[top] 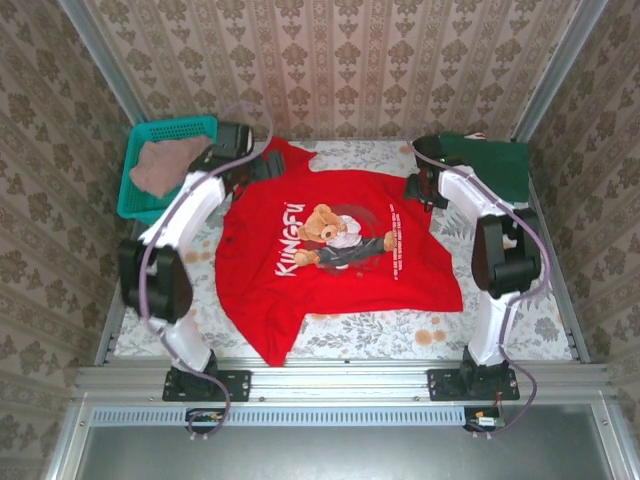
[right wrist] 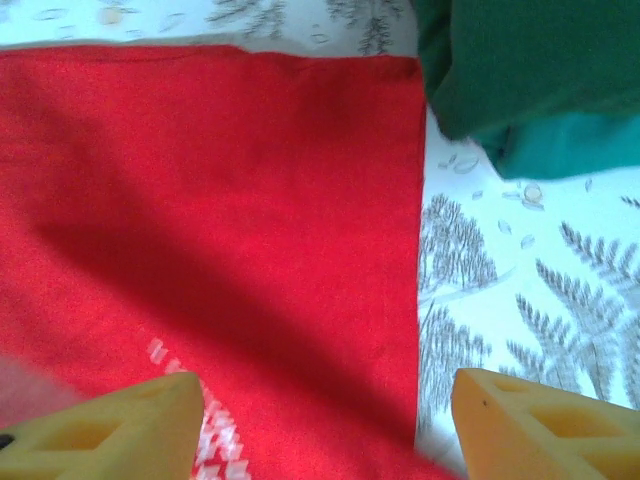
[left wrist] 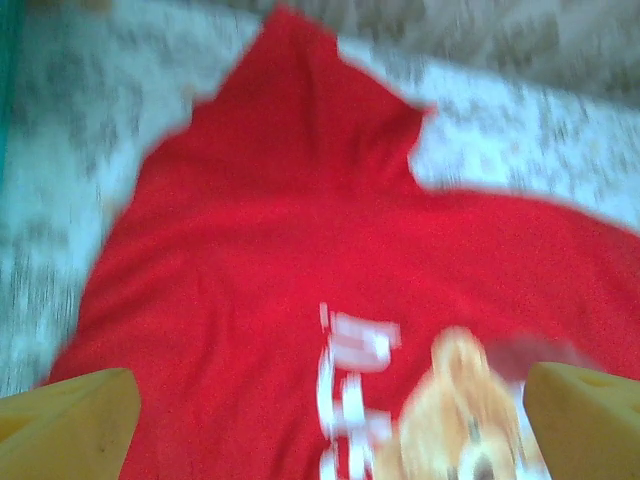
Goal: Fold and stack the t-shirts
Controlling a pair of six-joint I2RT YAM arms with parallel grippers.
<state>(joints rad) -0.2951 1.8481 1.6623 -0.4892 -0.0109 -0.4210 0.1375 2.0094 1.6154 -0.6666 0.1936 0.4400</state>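
The bright red t-shirt (top: 330, 250) with a teddy bear and white "KUNGFU" print lies spread flat on the table. My left gripper (top: 262, 167) hovers at its far left part near a sleeve. In the blurred left wrist view it (left wrist: 330, 430) is open above the red t-shirt (left wrist: 280, 230). My right gripper (top: 418, 190) is at the shirt's far right edge. In the right wrist view it (right wrist: 325, 430) is open, straddling the red t-shirt's (right wrist: 220, 200) straight edge. Dark green folded t-shirts (top: 495, 165) (right wrist: 530, 70) lie at the back right. The dusty pink t-shirt (top: 165, 165) rests in the basket.
A teal mesh basket (top: 170, 130) sits at the back left, close to my left arm. The fern-print tablecloth (top: 400, 325) shows bare in front of and right of the red shirt. Wallpapered walls close in the table on three sides.
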